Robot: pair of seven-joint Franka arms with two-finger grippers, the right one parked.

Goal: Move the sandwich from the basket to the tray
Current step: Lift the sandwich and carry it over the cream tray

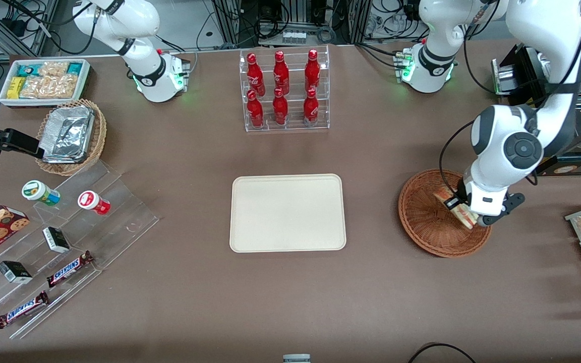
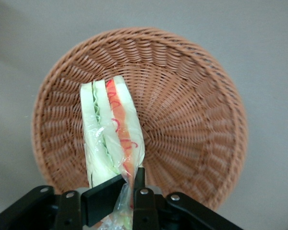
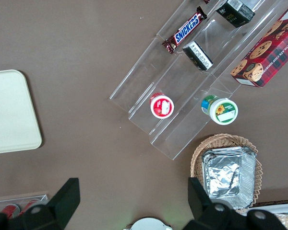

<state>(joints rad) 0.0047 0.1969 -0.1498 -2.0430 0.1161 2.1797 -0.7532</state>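
Already the pincer [image 2: 127, 189] is closed on one end of the sandwich [image 2: 113, 132], its two fingers pinching the clear wrapper and the bread edge, directly above the basket [image 2: 192, 110]. From the front camera the sandwich [image 1: 454, 205] hangs tilted under the wrist, over the basket [image 1: 424, 217]; whether its low end touches the weave I cannot tell.

By its look it should handle as a light, soft thing: pale bread that squashes easily, with a slick film that can slide between the fingers. Gripping the wrapper tail alone looks risky, since the wedge may swing or slip out. A hold across the firmer bread faces, near the middle, would likely be steadier.

On the table [image 1: 371, 282], the tray [image 1: 287, 212] lies well apart from the basket, toward the parked arm's end, with nothing on it.
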